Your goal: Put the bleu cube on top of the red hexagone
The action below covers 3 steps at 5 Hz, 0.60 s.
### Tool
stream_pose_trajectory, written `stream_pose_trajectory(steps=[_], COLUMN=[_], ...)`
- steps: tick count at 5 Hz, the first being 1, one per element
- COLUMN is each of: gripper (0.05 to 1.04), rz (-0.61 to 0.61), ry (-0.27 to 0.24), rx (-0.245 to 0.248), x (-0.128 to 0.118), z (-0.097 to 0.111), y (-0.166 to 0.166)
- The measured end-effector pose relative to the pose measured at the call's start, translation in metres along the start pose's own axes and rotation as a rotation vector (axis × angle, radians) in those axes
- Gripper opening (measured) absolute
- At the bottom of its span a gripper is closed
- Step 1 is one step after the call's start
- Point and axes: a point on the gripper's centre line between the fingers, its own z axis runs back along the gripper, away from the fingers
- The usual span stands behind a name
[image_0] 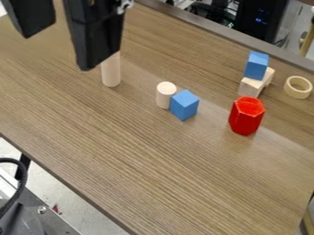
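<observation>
Our black fingers [95,36] stand apart at upper left. The likelier blue cube [184,105] sits on the bench [153,174] beside a pale upright cylinder [165,94]; we should grip faces clear of that cylinder, lift straight, then centre over the red hexagonal prism [246,115].

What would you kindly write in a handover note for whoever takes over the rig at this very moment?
Pincer: open and empty, above the table's upper-left part as seen by the camera.
Job's things: the red hexagonal prism stands upright, its top bare. One blue cube sits on the table beside a short wooden cylinder; a second blue cube sits on pale wooden blocks.
Done: no cube is on the prism.
Left: grasp a blue cube and set it on the prism; the task doesn't say which.
</observation>
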Motion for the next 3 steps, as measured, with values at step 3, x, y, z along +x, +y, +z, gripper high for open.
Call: stream_pose_trajectory(steps=[3], gripper=[1.000], rz=[-0.048], ry=[-0.068], rx=[-0.027], x=[0.043], z=[-0.050], y=[-0.014])
